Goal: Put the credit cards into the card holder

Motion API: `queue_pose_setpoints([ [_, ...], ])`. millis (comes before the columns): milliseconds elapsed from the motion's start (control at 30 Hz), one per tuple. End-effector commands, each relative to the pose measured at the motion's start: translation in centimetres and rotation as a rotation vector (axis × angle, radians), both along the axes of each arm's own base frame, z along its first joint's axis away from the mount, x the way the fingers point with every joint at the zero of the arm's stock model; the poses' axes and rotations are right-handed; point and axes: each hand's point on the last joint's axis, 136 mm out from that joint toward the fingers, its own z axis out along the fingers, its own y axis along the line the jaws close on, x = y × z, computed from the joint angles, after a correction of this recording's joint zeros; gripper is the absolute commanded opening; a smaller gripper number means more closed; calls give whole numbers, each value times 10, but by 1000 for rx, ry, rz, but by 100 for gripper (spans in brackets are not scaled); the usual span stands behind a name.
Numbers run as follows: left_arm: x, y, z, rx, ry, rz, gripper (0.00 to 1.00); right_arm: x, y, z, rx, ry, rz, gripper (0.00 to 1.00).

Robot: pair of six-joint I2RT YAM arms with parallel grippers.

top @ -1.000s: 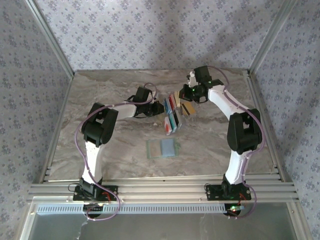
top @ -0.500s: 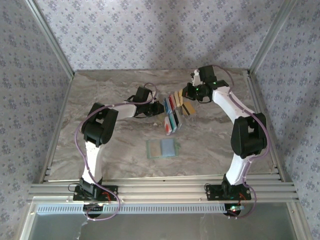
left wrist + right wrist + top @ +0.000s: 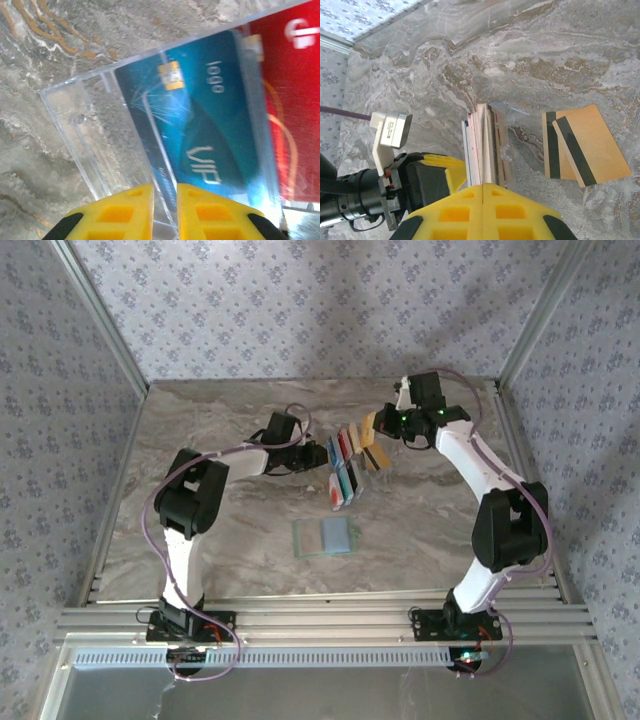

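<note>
A clear rack (image 3: 335, 448) at the table's middle holds upright credit cards, among them a teal VIP card (image 3: 200, 125) and a red card (image 3: 295, 100). My left gripper (image 3: 312, 453) (image 3: 165, 186) is part open at the rack's clear end wall (image 3: 90, 130). My right gripper (image 3: 384, 424) (image 3: 483, 185) hangs just right of the rack, shut on a tan card (image 3: 368, 425) lifted off the table. Two more tan cards (image 3: 580, 145) (image 3: 376, 457) lie flat on its right. A few cards (image 3: 342, 485) stand in the rack's front row. The pale green card holder (image 3: 325, 537) lies nearer the arm bases.
Metal rails (image 3: 520, 440) and patterned walls (image 3: 60, 390) bound the marble table (image 3: 220, 540). Seen from the right wrist, the rack's cards (image 3: 485, 140) stand edge-on straight ahead, with the left gripper's yellow finger (image 3: 447, 167) pressed at their left.
My right gripper has risen and shifted right and back, carrying a tan card up from the pile. The left arm has barely moved.
</note>
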Motion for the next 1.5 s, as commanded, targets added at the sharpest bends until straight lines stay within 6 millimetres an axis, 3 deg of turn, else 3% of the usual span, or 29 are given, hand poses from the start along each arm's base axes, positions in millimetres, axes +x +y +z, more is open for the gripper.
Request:
queue_pose_setpoints([
  [0,-2,5,33,-28,-56,-18,21,-2,-7,13,1,-35,-35,0],
  [167,-10,15,50,-29,-83,2,23,-12,-13,29,-15,-78,-60,0],
  [267,-23,24,61,-16,-112,22,25,-25,-5,41,-9,-110,-33,0],
  [367,-43,39,60,38,-138,59,30,-46,7,49,6,-134,5,0],
  [467,-66,55,52,100,-152,96,35,-79,23,48,8,-176,47,0],
  [633,-107,77,31,259,-174,125,42,-142,56,18,10,-165,170,0],
  [867,-142,80,-2,422,-185,69,48,-208,78,-35,73,-44,327,0],
  [1167,-160,78,-31,569,-203,38,50,-237,90,-83,122,84,413,0],
  [1467,-176,80,-52,625,-201,35,48,-239,98,-110,130,164,422,0],
])
